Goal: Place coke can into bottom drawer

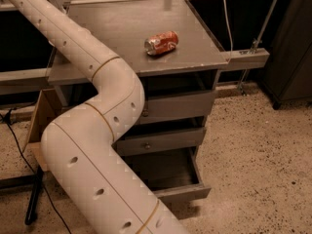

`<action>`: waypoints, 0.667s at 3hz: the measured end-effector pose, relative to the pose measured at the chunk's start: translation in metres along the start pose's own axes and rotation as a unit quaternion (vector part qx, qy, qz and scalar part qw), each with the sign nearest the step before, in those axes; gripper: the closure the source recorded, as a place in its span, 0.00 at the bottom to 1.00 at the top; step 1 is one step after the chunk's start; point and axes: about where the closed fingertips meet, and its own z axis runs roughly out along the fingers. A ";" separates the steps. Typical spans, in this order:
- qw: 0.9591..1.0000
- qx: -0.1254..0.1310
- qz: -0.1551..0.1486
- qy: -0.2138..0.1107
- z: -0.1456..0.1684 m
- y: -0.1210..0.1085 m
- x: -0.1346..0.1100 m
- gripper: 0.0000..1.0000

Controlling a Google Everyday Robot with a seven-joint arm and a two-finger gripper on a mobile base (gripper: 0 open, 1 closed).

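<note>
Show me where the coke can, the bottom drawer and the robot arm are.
coke can (161,43), camera view, middle of its red side.
bottom drawer (185,194), camera view, its pulled-out grey front.
robot arm (117,89), camera view, its elbow bend.
tool: not in view; the arm exits top left.

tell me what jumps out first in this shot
The thick white arm sweeps from bottom centre to the top left, its pincer out of view there. A red coke can lies on its side on the grey cabinet top, and the bottom drawer below stands open.
</note>
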 end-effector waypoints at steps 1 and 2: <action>1.000 0.000 0.000 0.000 -0.005 -0.004 0.001 0.00; 1.000 -0.002 -0.001 0.000 -0.006 0.000 -0.004 0.00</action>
